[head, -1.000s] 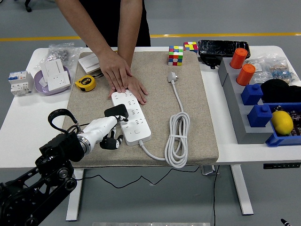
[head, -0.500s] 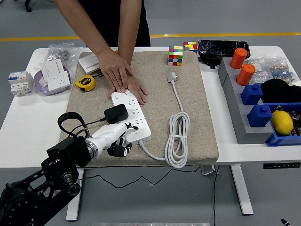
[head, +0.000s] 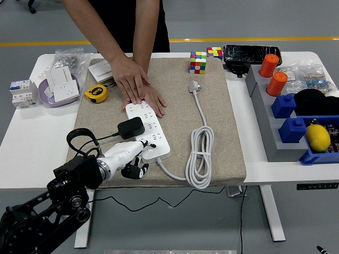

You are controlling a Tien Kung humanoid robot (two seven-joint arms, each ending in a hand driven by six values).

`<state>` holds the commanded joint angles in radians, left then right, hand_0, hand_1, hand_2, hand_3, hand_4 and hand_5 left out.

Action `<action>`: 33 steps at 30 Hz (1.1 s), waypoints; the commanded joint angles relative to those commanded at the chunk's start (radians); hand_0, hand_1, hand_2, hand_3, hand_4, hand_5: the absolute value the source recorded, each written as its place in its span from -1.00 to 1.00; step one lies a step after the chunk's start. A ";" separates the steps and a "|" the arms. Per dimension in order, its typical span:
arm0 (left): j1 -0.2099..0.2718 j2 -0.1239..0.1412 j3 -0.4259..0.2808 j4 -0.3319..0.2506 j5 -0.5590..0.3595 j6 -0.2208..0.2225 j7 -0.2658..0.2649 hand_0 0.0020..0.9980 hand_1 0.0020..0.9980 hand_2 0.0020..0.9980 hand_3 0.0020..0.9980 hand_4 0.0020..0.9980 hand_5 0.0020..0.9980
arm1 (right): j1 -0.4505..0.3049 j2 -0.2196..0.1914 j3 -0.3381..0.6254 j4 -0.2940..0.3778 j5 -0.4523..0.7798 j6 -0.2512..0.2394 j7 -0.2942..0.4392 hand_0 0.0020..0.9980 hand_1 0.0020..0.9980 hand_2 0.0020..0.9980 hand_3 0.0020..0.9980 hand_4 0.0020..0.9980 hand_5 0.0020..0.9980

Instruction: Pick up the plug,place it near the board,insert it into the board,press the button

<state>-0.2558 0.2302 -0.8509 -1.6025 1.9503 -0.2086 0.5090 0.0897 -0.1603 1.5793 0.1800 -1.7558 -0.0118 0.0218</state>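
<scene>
Black plug (head: 130, 127) sat seated in the board (head: 148, 130) at centre-left of the frame, no longer held as it had been a second before. The left hand (head: 130, 156) had let go and slid down to the board's lower end, holding nothing, forefinger stretched toward the button (head: 153, 146), other fingers curled. A person's hands (head: 136, 84) pinned the board's top end. Insertion looked done; pressing remained.

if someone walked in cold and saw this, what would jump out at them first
Probably the person's hands pressed flat on the far end of the white power strip, holding it down on the beige mat. Next, the robot's left hand at the strip's near end, a finger pointing toward its near corner, with a black plug seated in the strip just above. On the right, a yellow lemon in a blue bin catches the eye.
</scene>
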 joint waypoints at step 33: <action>-0.006 0.005 0.007 0.023 0.005 0.012 -0.018 -0.70 -0.87 -0.71 0.63 0.03 -1.00 | 0.001 0.001 0.002 0.000 -0.003 0.001 0.001 0.94 0.87 0.73 0.76 1.00 1.00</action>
<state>-0.2617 0.2353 -0.8434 -1.5799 1.9550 -0.1964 0.4913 0.0905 -0.1595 1.5810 0.1800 -1.7589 -0.0108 0.0224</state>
